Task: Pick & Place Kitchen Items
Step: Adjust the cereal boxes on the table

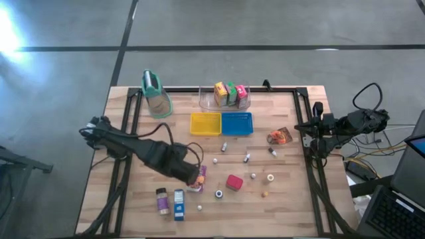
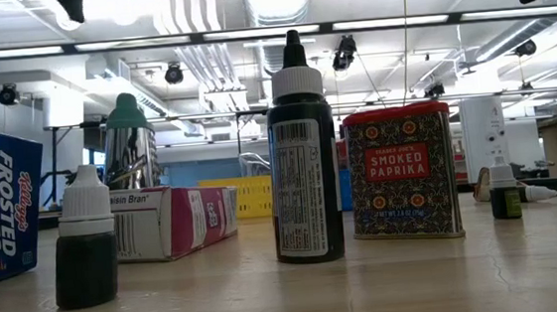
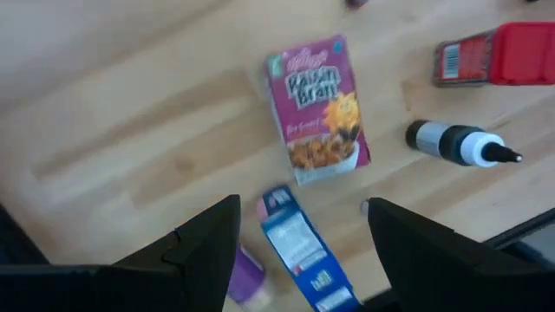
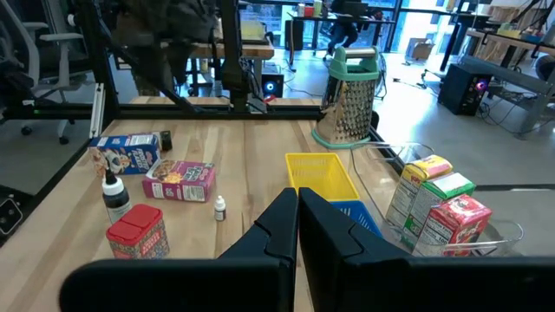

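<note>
Boxes and little bottles lie spread over the wooden table (image 1: 292,206).

Near the left, a blue box (image 1: 178,204) lies flat close to the front edge. Just beside it hangs the left gripper (image 1: 194,175). It is above the pink box (image 3: 316,108), not touching it. Its two fingers (image 3: 208,238) are spread apart and hold nothing. It looks on its way to pick the blue box up.

The pink box lies flat with its picture side up. Its long side seems to run from the front of the table toward the back, a bit slanted. In the left wrist view the gap between the fingers goes across the blue box's short side. That is likely on purpose, because the short way is easier to pinch.

A little to the right stands a red tin (image 1: 234,182), close to the pink box but not touching it.

Far on the right, at the table's edge, the right gripper (image 4: 297,201) waits. Its fingers are pressed together and hold nothing. It stays out of the way so that the left arm has room.
</note>
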